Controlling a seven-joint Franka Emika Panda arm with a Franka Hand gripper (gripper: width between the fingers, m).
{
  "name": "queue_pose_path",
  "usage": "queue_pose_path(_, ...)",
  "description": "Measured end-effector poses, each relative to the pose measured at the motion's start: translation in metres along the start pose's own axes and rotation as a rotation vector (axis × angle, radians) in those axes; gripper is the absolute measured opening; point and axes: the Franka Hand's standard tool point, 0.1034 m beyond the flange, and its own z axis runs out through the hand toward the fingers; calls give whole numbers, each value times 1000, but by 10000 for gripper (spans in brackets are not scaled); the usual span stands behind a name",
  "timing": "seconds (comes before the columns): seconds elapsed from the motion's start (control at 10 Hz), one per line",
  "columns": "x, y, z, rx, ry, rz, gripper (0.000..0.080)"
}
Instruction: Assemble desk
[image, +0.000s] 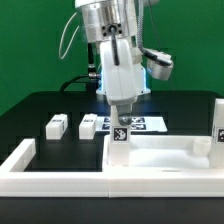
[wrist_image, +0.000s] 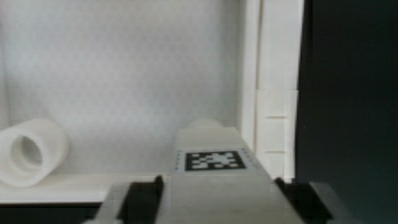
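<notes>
**Fingers (wrist_image: 134, 205) clamp a leg (wrist_image: 215, 160) at the top's (image: 165, 165) corner**

They close narrowly on the leg, holding it upright just inside the rim (wrist_image: 267, 80), probably to seat it. A round socket (wrist_image: 27, 150) lies beside the leg, not under it. On the surface (image: 40, 105), one spare leg (image: 57, 125) and a second spare leg (image: 88, 125) sit well apart. The marker board (image: 145, 122) lies behind. Nothing blocks the way.

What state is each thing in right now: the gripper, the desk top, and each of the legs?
Gripper: shut on the held leg.
Held leg: at a corner of the top; seated or not, unclear.
Top: flat on the table, hollow side up.
Hole: empty.
Leftmost leg: lying loose on the table.
Second leg: lying loose beside it.
Fourth leg: standing on end, exterior view's right edge.
</notes>
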Motion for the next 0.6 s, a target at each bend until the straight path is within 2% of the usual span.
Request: queue_pose_path(0.6, 6, -1, -1, 10, -13, 279, 292)
